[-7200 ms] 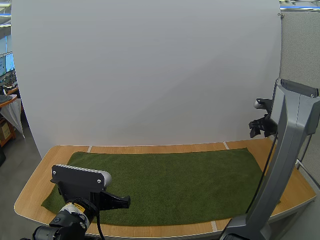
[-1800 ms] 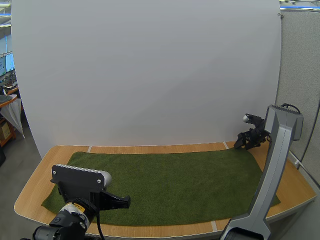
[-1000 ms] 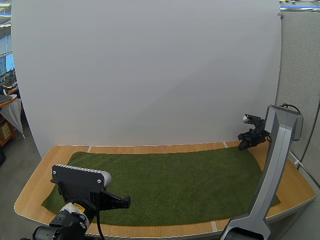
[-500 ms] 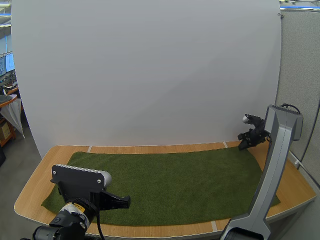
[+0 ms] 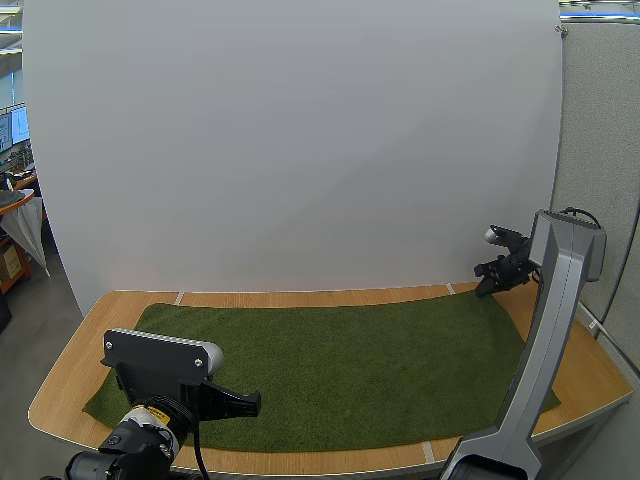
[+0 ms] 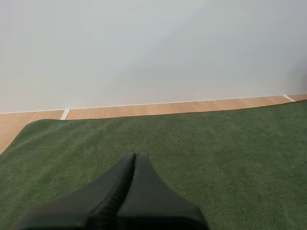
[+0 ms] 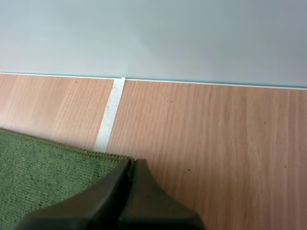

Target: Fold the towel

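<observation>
A dark green towel [image 5: 330, 365] lies flat and spread across the wooden table [image 5: 300, 297]. My right gripper [image 5: 489, 287] is down at the towel's far right corner. In the right wrist view its fingers lie together, and the tips [image 7: 132, 163] pinch the hemmed corner of the towel [image 7: 38, 167]. My left gripper [image 5: 250, 403] hovers low over the near left part of the towel. Its fingers are pressed together as one dark wedge [image 6: 134, 155] with nothing in them, pointing across the towel [image 6: 192, 153] toward the back.
A white backdrop stands along the table's far edge. White tape strips [image 7: 109, 115] mark the wood behind the towel. Bare wood [image 5: 590, 375] runs to the right of the towel, and the right arm's grey link [image 5: 545, 340] rises over the near right corner.
My right gripper's fingers have closed together at the towel's far right corner. The left arm and the towel have not moved.
</observation>
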Controlling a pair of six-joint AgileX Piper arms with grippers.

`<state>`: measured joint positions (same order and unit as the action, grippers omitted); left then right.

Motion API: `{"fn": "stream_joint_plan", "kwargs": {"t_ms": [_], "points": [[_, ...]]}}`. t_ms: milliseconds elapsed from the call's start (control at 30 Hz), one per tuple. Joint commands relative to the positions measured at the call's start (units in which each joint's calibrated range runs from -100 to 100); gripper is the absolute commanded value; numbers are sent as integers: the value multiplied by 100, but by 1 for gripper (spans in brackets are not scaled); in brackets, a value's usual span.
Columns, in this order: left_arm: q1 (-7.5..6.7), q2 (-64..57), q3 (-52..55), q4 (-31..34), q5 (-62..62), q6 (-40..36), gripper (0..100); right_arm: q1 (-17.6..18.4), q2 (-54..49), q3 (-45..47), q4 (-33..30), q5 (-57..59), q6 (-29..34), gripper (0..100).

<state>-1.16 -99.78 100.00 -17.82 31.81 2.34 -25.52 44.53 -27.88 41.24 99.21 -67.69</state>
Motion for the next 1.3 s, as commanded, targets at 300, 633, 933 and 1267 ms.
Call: {"fn": "stream_joint_plan", "kwargs": {"t_ms": [300,633,933,1267], "points": [[-18,-22,0,1,-47,-39,0,-9,-273,17,106,79,-16,0],[-18,-22,0,1,-47,-39,0,148,-771,496,16,79,-11,0],[-18,-22,0,1,-47,-39,0,658,-1757,1765,360,79,-45,0],[-18,-22,0,1,-47,-39,0,1736,-2966,3243,326,-43,317,0]]}}
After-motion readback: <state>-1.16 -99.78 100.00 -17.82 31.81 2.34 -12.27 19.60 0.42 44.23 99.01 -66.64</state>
